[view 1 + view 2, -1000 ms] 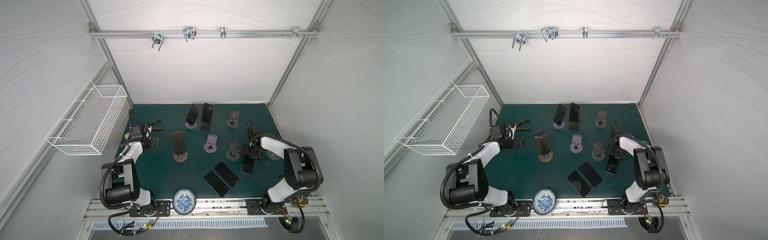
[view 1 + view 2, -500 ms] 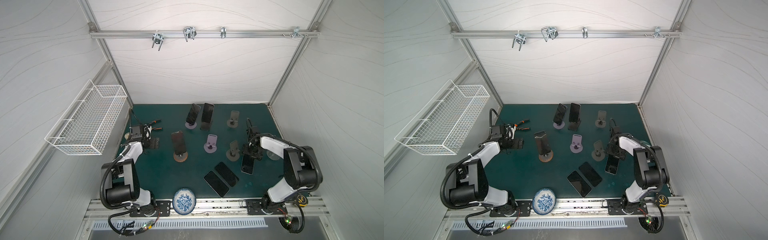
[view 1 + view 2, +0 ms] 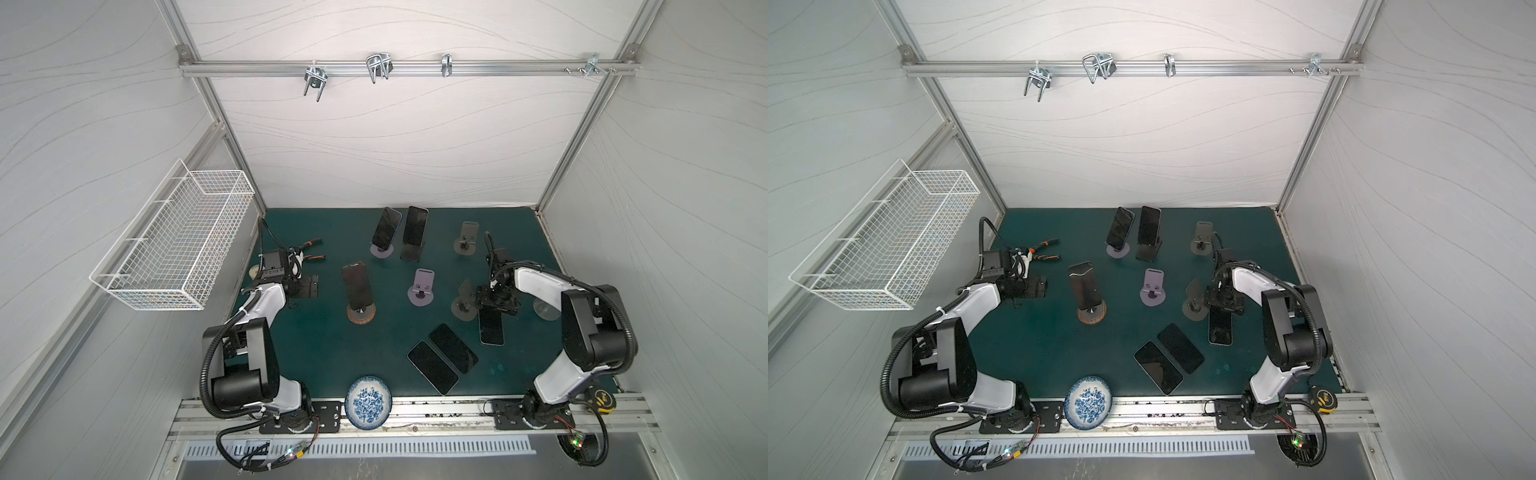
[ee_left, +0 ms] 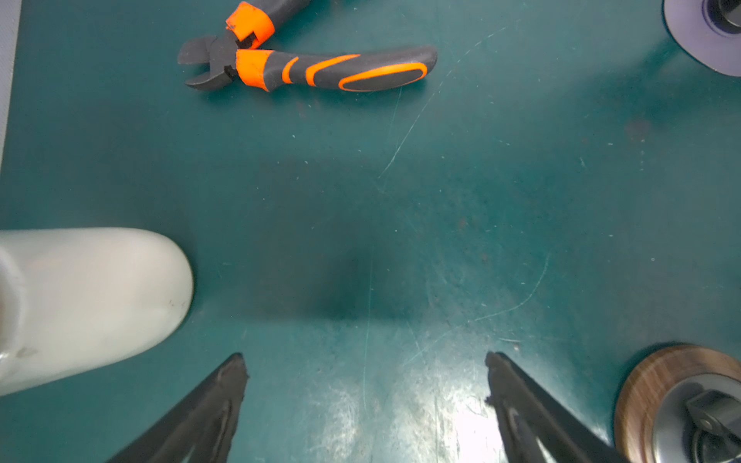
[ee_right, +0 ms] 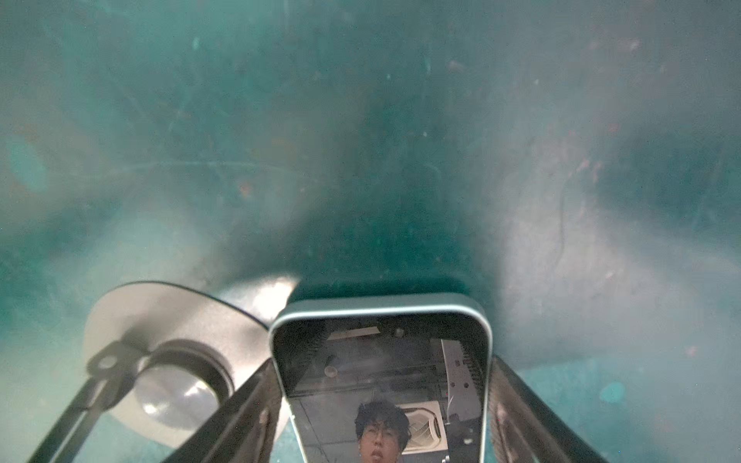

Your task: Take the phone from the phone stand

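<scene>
The phone (image 3: 491, 329) is a thin, stiff slab of glass and metal. It is light enough for 1 gripper, I judge, but slick along its rounded frame and likely to crack if dropped on a corner. The 2 long edges are the place to hold it, never the glass face.

It is off its cradle, face up and low over the green mat (image 3: 324, 345), just beside the round base of the grey stand (image 3: 464, 307). I cannot tell whether its back touches the mat.

My right gripper (image 5: 383, 373) is clamped across those long edges, 1 of its fingers (image 5: 248, 405) pressed on each side. In both top views I grip near the phone's far end, and the rest reaches toward the table's near edge.

My left gripper (image 4: 365, 360) hangs with its jaws wide apart over bare mat, holding nothing. It is well apart from the phone, near the orange pliers (image 4: 312, 68).
</scene>
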